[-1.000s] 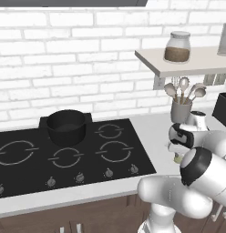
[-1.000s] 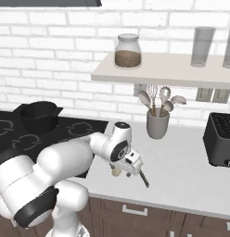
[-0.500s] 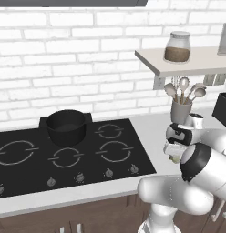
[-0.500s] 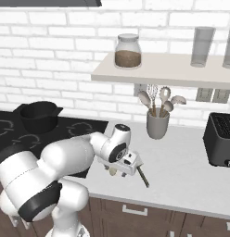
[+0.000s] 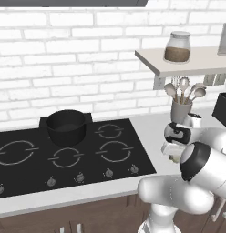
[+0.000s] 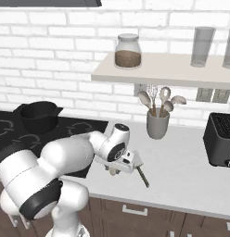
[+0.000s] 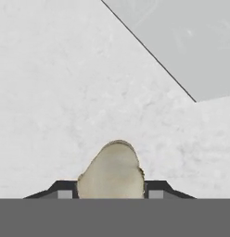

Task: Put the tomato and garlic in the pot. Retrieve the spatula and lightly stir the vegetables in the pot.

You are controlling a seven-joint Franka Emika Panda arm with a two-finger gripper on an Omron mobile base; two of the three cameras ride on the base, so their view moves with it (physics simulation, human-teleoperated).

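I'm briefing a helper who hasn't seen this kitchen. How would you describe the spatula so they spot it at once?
Start at the dark toaster on the right of the white counter, then go left past the grey utensil holder. The spatula lies flat near the counter's front edge, beside the robot's hand. Unlike the upright spoons, it lies alone with a thin dark handle.

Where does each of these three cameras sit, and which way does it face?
Left base view: behind the arm, on its left, looking forward and down at the hob, pot and cup; the arm rises at lower right.
Right base view: behind on its right, same scene; the arm rises at lower left and bends down to the counter.
Hand view: on the hand, facing the counter; jaws at the bottom, either side of the garlic, spatula beyond.
Shared: both base views show pot, cup and jar.
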